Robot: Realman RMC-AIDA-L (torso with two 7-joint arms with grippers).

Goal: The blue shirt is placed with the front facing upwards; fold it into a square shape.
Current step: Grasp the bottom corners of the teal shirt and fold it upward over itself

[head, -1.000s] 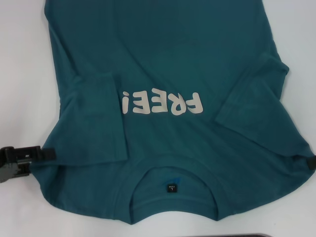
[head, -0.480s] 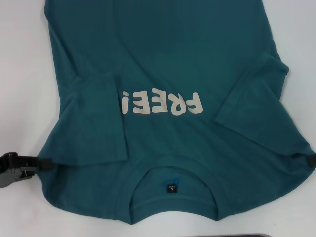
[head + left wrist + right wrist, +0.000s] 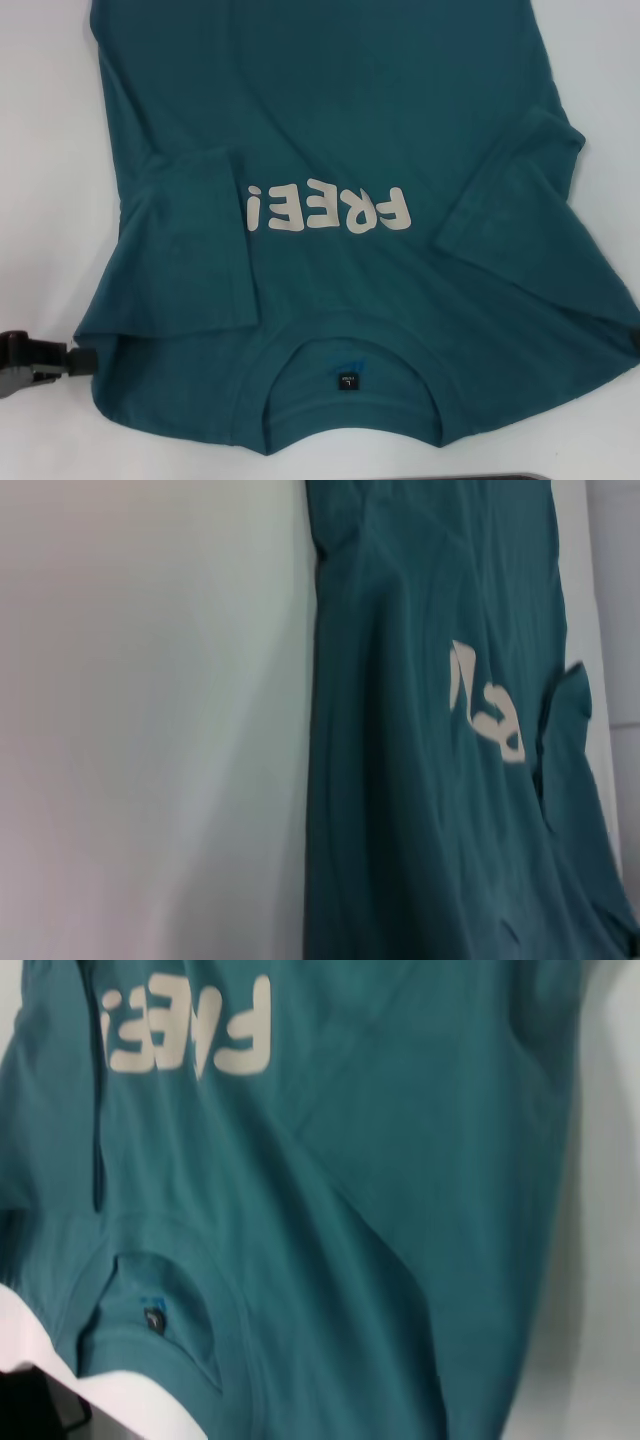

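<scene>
The blue shirt [image 3: 340, 130] lies flat on the white table, front up, with the cream lettering [image 3: 328, 211] on the chest and the dark neck label [image 3: 346, 381] at the near collar. Both short sleeves are folded inward over the body. My left gripper [image 3: 78, 358] sits on the table at the shirt's near-left shoulder edge, its tip right at the cloth. Of my right gripper only a dark sliver [image 3: 636, 340] shows at the shirt's near-right shoulder. The shirt also shows in the left wrist view [image 3: 420, 780] and the right wrist view [image 3: 330, 1190].
The white table [image 3: 40, 150] shows bare on both sides of the shirt. A dark strip [image 3: 520, 476] lies at the near edge. A black object [image 3: 35, 1405] shows beyond the collar in the right wrist view.
My left gripper has slid nearer and outward along the shirt's left shoulder edge. My right gripper has drawn outward, almost out of the head view. The shirt's shoulders have settled slightly.
</scene>
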